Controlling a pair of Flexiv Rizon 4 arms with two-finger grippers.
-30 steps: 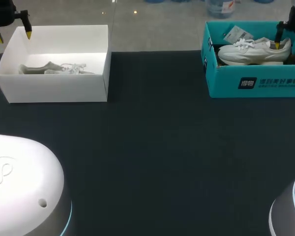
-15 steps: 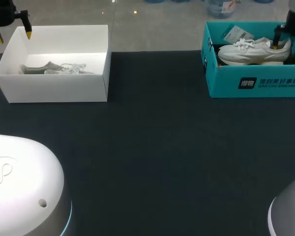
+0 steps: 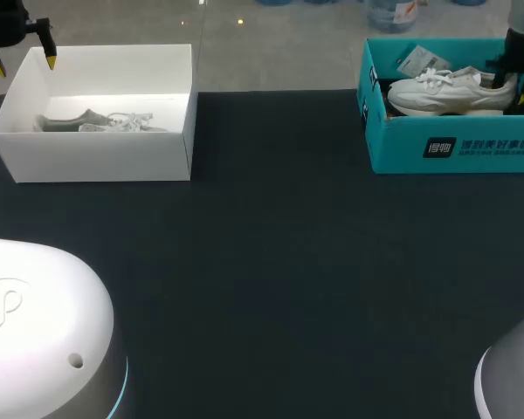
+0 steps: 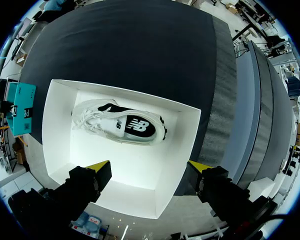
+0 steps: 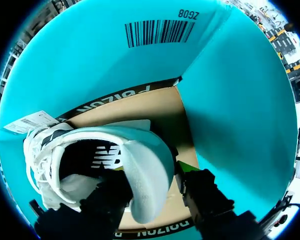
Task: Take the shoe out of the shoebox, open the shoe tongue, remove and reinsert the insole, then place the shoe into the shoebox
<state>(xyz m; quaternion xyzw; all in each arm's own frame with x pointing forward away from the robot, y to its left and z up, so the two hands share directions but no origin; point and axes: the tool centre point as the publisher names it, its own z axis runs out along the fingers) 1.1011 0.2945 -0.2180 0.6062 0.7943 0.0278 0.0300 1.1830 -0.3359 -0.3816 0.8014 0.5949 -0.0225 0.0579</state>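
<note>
1. Right gripper [image 5: 151, 168]: jaws clenched on the heel of the white shoe [image 5: 90, 165], one finger inside the collar and one outside.
2. The shoe stands on its sole inside the teal shoebox [image 5: 230, 100], at the far right of the table [image 3: 288, 262].
3. Left gripper [image 4: 149, 170]: jaws released, holding nothing, above the far-left corner of the white box [image 4: 55, 130].
4. The white box holds a second shoe [image 4: 122, 125], which stands on its sole.
</note>
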